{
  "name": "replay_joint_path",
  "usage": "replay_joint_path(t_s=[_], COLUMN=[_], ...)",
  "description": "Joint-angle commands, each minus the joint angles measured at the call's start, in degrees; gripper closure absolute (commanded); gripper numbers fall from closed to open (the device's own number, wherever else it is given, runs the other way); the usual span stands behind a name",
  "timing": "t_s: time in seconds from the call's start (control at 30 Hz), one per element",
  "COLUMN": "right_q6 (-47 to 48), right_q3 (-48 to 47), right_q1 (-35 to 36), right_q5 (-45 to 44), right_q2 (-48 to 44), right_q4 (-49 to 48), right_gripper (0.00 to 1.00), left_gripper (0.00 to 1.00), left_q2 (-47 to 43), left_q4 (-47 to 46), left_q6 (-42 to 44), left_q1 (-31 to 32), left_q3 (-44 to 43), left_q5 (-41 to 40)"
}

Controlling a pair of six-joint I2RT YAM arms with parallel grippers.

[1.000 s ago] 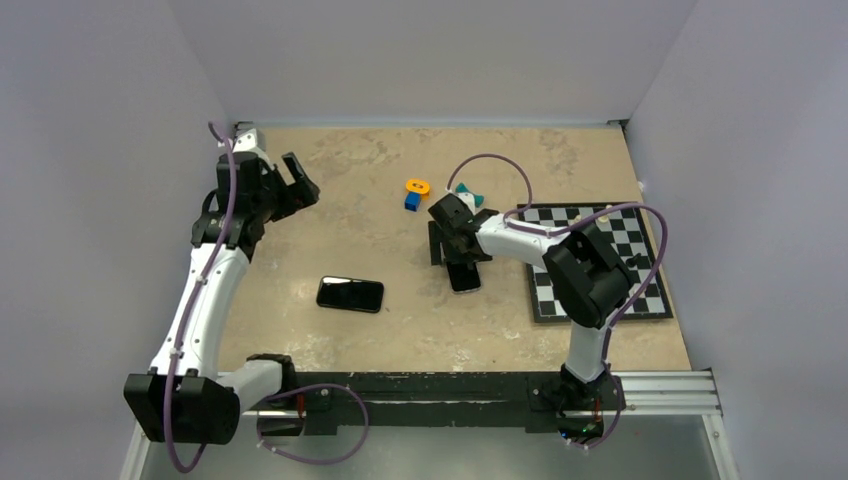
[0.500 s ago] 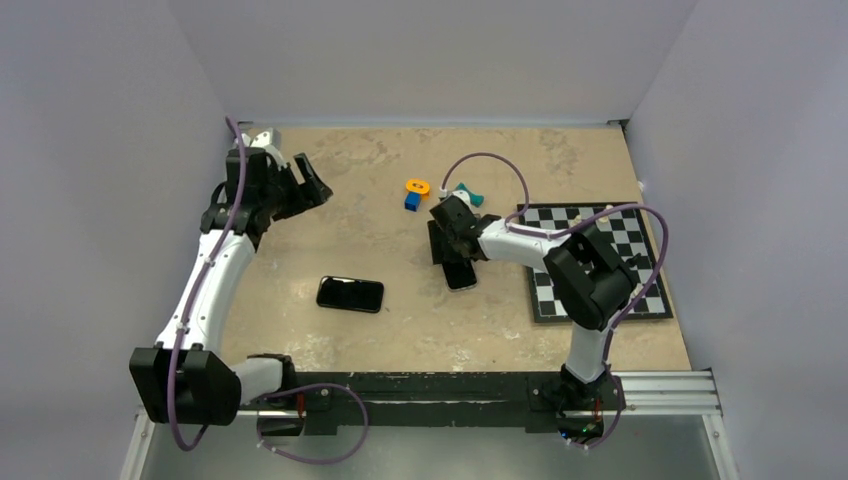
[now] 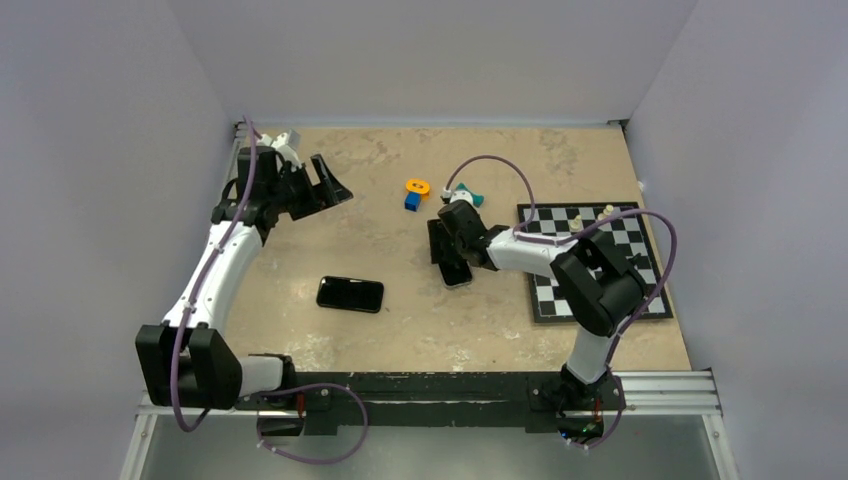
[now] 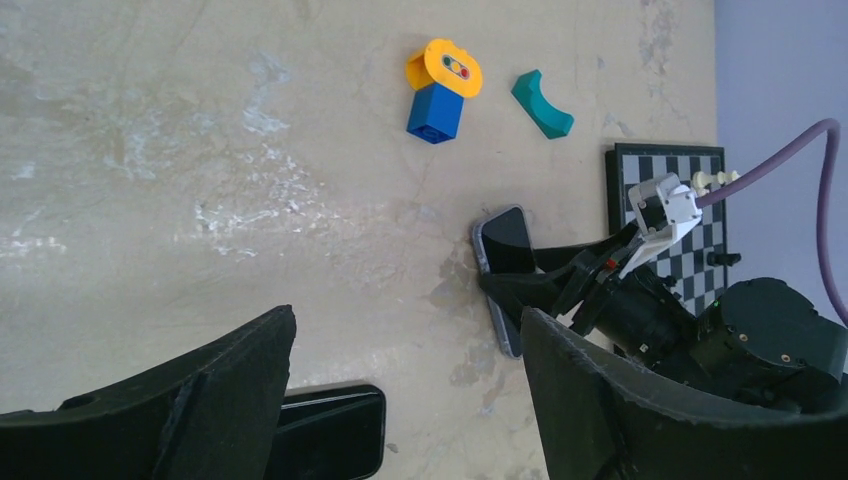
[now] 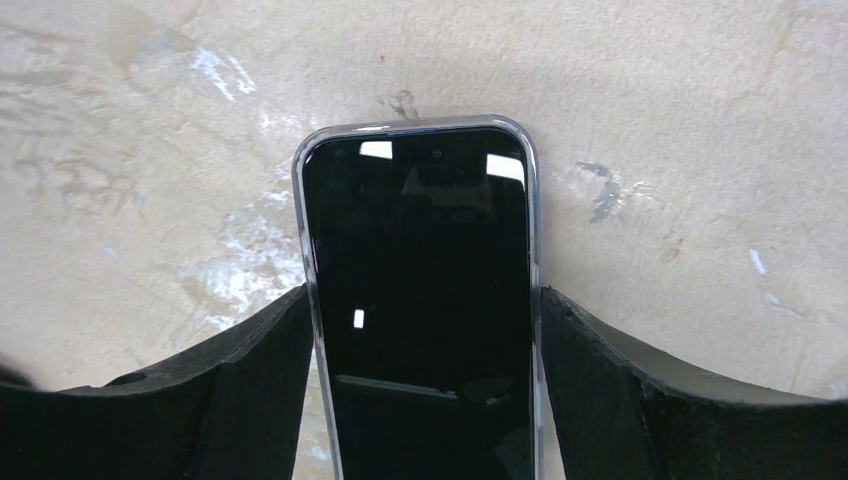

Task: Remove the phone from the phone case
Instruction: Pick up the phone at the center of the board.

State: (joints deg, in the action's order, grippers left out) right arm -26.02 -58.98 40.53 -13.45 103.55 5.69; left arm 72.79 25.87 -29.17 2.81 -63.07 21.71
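Upper left, my left gripper [image 3: 325,185] hangs above the table [image 3: 400,335] with its black wedge-shaped fingers spread wide and nothing between them. Below it a flat, glossy black slab [image 3: 350,294] lies alone on the mottled beige top, bare room all round. Centre top sit an orange-and-blue toy block [image 3: 414,192] and a curved teal piece [image 3: 467,193]. Just under them lies the phone [image 5: 420,300], dark glass in a clear, round-cornered case [image 5: 415,122], my right gripper [image 3: 445,245] closed against its long edges. A chessboard [image 3: 600,265] lies at right.
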Motion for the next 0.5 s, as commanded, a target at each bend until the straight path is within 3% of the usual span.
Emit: replay_joint_path(t_s=[0.0,0.47], right_q6=[-4.6,-10.0], right_q3=[3.8,7.0], right_q1=[0.3,0.4], right_q5=[7.7,13.1], right_q2=[-2.3,-7.9], right_q4=[-7.3,-25.1], right_gripper=[1.00,1.00], left_gripper=[0.15,0.29], left_q2=[1.4,9.3], left_q4=[-5.1,-9.5], left_q6=[-3.8,-10.0], left_q1=[0.3,2.7], left_q3=[1.2,3.0], left_q5=[7.7,14.6])
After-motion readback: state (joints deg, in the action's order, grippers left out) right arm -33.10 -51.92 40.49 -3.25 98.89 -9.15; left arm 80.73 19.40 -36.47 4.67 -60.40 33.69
